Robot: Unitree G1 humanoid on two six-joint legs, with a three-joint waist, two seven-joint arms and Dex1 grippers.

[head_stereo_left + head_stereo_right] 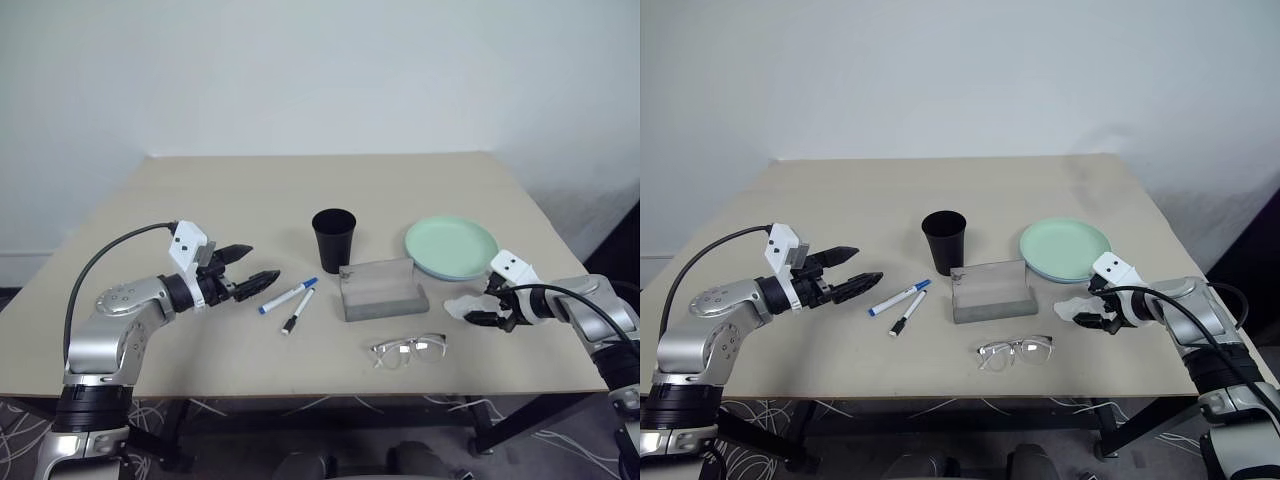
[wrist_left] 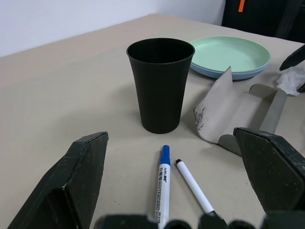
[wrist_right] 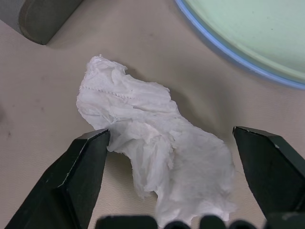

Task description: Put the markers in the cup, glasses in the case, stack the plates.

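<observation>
Right now, the lineup on the counter (image 1: 220, 190):
Left hand (image 1: 250, 268): fingers spread wide apart, holding nothing, hovering over the counter and pointed toward the markers and cup.
Right hand (image 1: 490, 308): fingers wide apart, angled down over the crumpled white tissue (image 3: 152, 157); one finger (image 3: 83, 176) sits right at the tissue's edge, but no grip on it.
Markers: the blue-capped marker (image 1: 288, 296) and the black-capped marker (image 1: 298, 311) lie side by side on the counter, just beyond the left hand's fingertips, between it and the case.
Cup (image 1: 333, 234): black, upright, standing behind the markers near the counter's middle.
Case (image 1: 382, 289): grey, lid open, lying just right of the markers and in front of the cup.
Glasses (image 1: 408, 349): on the counter in front of the case, near the front edge, outside the case.
Plates: already stacked, the mint green plate (image 1: 450, 243) on top of the light blue plate (image 2: 224, 72), right of the cup and behind the tissue.
</observation>
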